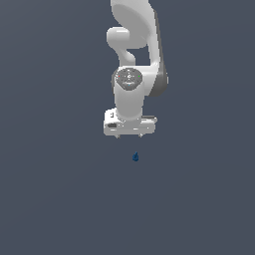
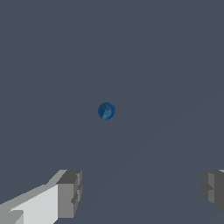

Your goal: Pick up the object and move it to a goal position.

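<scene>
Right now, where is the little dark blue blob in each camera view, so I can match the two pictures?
Exterior view: the blue blob sits just below the white gripper, near the picture's middle, not touching it.
Wrist view: the blob is at the picture's centre, beyond the open gripper's fingers.
Shared landmark: the gripper itself.
</scene>
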{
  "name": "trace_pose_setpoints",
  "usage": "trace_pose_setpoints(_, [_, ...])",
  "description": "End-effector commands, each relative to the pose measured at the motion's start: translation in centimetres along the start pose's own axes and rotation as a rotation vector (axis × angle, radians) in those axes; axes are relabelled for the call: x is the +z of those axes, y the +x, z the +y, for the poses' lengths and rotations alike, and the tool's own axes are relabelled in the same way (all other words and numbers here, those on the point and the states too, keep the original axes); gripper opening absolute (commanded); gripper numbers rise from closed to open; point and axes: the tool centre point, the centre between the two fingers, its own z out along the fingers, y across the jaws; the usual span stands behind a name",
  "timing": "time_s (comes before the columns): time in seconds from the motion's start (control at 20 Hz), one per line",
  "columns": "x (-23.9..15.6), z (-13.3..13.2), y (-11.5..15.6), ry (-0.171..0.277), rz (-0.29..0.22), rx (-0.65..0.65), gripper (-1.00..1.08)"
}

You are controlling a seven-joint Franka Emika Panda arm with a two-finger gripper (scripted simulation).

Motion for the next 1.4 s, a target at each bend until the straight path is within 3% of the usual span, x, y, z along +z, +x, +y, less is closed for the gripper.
trace_pose_setpoints(0.0, [0.0,0.0,0.0,0.000,0.000,0.000,1.00])
trace_pose_setpoints(0.65, [-0.5,1.2,0.5,-0.020,-0.003,0.009,1.00])
trace_pose_setpoints(1.35, [4.0,-2.3,3.8,-0.014,0.052,0.076,1.00])
